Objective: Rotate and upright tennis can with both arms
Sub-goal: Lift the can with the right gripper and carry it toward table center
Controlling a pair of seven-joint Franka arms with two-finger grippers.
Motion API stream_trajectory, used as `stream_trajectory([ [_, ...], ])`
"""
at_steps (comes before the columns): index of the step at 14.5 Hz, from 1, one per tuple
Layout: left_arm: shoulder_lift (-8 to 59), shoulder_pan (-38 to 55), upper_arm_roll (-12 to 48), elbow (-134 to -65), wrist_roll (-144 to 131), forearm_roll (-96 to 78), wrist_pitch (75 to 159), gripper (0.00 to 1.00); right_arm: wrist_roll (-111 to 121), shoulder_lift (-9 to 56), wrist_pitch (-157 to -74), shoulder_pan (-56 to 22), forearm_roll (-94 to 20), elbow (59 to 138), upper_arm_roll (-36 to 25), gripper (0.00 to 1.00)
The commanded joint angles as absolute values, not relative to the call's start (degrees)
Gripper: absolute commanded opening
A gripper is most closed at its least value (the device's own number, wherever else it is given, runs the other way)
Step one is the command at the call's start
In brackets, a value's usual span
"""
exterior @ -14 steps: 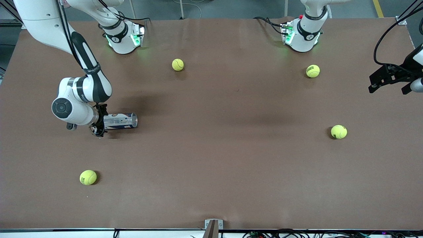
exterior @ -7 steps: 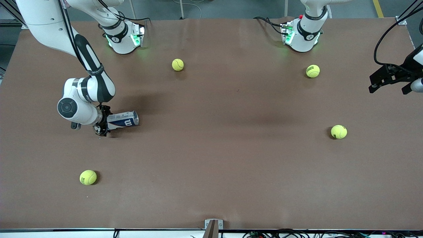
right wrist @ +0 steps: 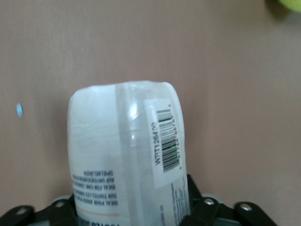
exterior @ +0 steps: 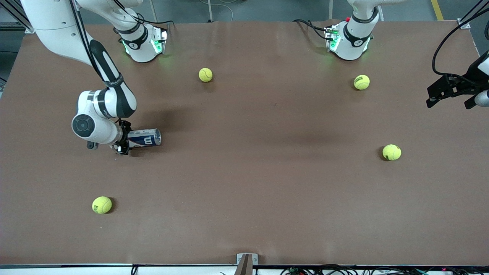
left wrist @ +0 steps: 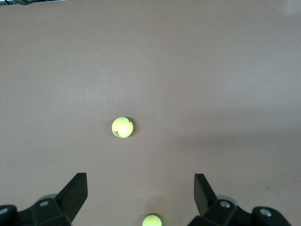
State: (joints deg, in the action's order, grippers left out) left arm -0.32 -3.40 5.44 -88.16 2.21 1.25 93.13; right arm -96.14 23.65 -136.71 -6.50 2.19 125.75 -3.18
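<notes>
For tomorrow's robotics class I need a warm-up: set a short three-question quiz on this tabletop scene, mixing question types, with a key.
1. True or false: the tennis can stands upright on the table.
2. How many tennis balls lie on the table in the front view?
3. Which gripper is at the can? A) the left gripper B) the right gripper

Key:
1. False; it lies on its side.
2. Four.
3. B; its fingers sit on either side of one end of the can, while the left arm waits, gripper open, over its own end of the table.
</notes>
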Motion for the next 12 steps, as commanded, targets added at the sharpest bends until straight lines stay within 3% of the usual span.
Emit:
stream_trajectory([
  [1,0.35,-3.60,5.71,-86.92,1.58,2.64,93.08,1.00,-96.86,20.67,-132.47,-7.21,1.15,125.60,-0.80,0.67],
  [3,0.35,-3.60,5.71,-86.84,1.58,2.64,93.08,1.00,-97.03,19.16,-129.65,-7.29,-2.36,124.11,1.22,0.59],
  [6,0.35,-3.52,5.71,-86.84,1.58,2.64,93.08,1.00,-103.33,19.16,-124.73,-8.95,-4.83,119.11,4.21,0.59],
  [12,0.35,-3.69,5.71,-86.84,1.58,2.64,93.08,1.00,-122.67,22.66,-122.43,-22.83,-6.23,105.67,4.48,0.59],
])
